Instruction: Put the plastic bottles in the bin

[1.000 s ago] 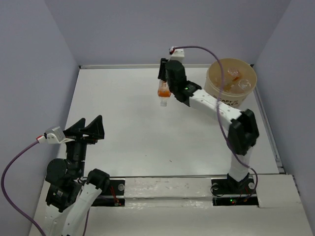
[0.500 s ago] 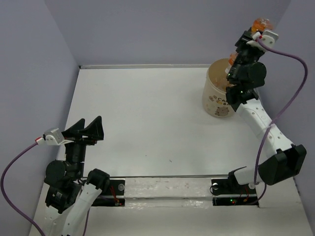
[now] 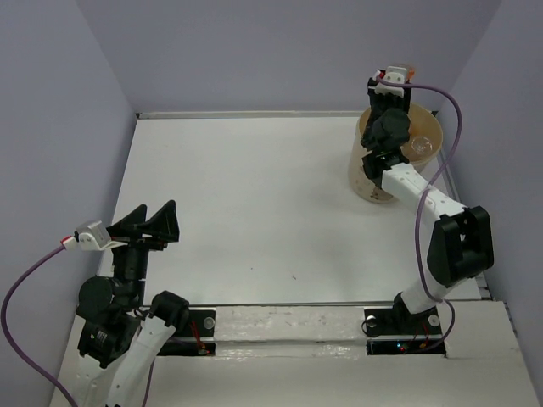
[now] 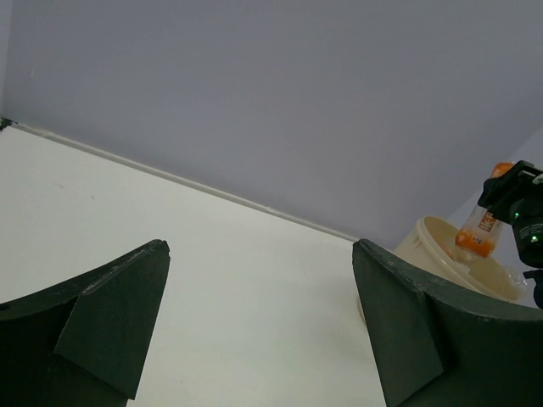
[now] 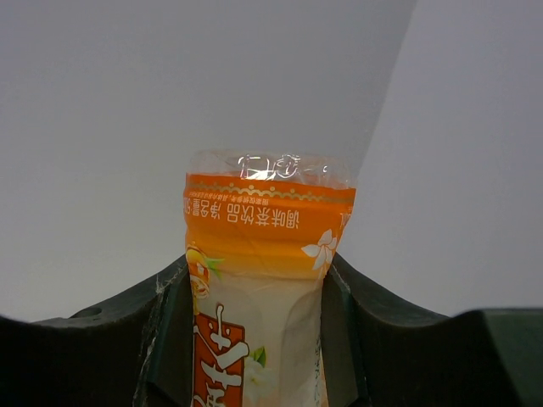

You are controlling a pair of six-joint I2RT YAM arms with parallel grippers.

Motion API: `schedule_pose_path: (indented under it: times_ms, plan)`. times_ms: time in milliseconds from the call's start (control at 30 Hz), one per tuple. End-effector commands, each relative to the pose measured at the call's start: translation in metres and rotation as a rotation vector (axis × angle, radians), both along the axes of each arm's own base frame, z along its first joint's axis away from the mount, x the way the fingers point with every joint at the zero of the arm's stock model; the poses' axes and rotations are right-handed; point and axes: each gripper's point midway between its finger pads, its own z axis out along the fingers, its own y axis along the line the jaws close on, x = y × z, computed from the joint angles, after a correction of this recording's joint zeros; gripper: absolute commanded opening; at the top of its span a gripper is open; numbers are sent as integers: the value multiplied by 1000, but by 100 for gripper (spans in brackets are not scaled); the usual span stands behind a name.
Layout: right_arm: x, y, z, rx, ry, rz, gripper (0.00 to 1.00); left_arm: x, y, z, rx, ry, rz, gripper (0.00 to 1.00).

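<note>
The bottle (image 5: pixel 267 229), clamped in the right hand (image 5: pixel 254 297), has swung back from beyond the bin (image 3: pixel 372 180) and now seems to hang over its far rim, so release looks near. The left hand (image 3: pixel 146 222) gapes wide over the tabletop (image 3: pixel 254 195).

The right arm (image 3: pixel 422 193) reaches up high and far; its gripper (image 5: pixel 254 261) squeezes a bottle (image 5: pixel 270 229); the left gripper (image 4: pixel 259 250) sits low, fingers wide apart.
</note>
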Motion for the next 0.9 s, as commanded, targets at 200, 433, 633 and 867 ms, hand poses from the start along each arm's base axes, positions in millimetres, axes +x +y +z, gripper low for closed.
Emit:
schedule_pose_path:
  times_ms: [200, 433, 633, 867]
  plan:
    - [-10, -3, -48, 129, -73, 43, 43, 1, 0, 10, 4, -27, 3, 99]
    - [-30, 1, -7, 183, -121, 126, 89, 4, -1, 9, 9, -18, 3, 99]
    - [-40, 22, 30, 279, -20, 289, 100, 6, -1, 6, 13, -8, 11, 99]
    - [-99, 38, 52, 522, 23, 494, 100, 13, -4, 1, 31, 16, 12, 99]
